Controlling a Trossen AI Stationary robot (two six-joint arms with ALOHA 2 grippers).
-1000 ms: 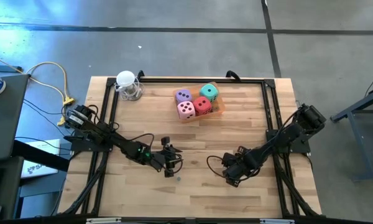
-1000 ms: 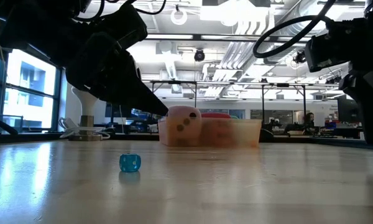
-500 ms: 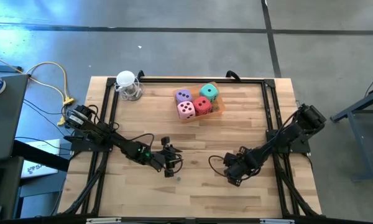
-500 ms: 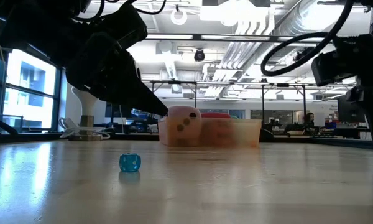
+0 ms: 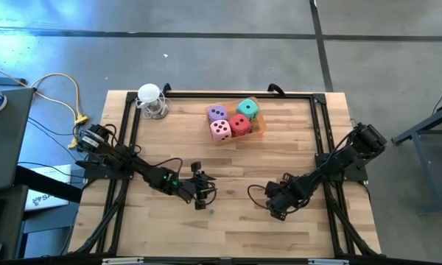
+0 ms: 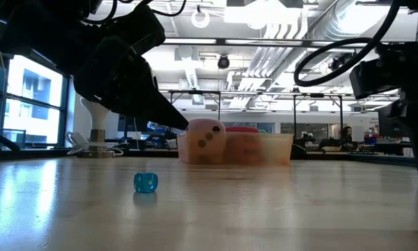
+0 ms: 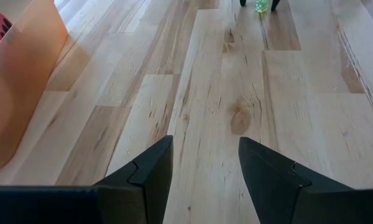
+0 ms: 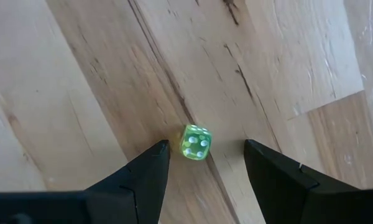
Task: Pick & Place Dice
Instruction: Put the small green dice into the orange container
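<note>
Four chunky dice, purple (image 5: 216,112), teal (image 5: 247,110), red (image 5: 240,124) and pink (image 5: 220,130), sit in a shallow orange tray (image 5: 258,131) at the table's far middle. My right gripper (image 8: 205,155) points down near the front right. It is open, with a finger on either side of a tiny green cube with white pips (image 8: 196,142) that lies on the wood untouched. My left gripper (image 7: 205,155) is open over bare wood left of centre, with nothing between its fingers. A tiny blue cube (image 6: 145,182) lies on the table near it.
A white round-topped stand (image 5: 152,101) sits at the far left corner. Black frame rails (image 5: 318,125) run along the table's left, right and far sides. Bare wood lies between the two grippers and the tray.
My right gripper has sunk slightly toward the tiny green cube and stays open. The left arm, the dice and the tray have not moved.
</note>
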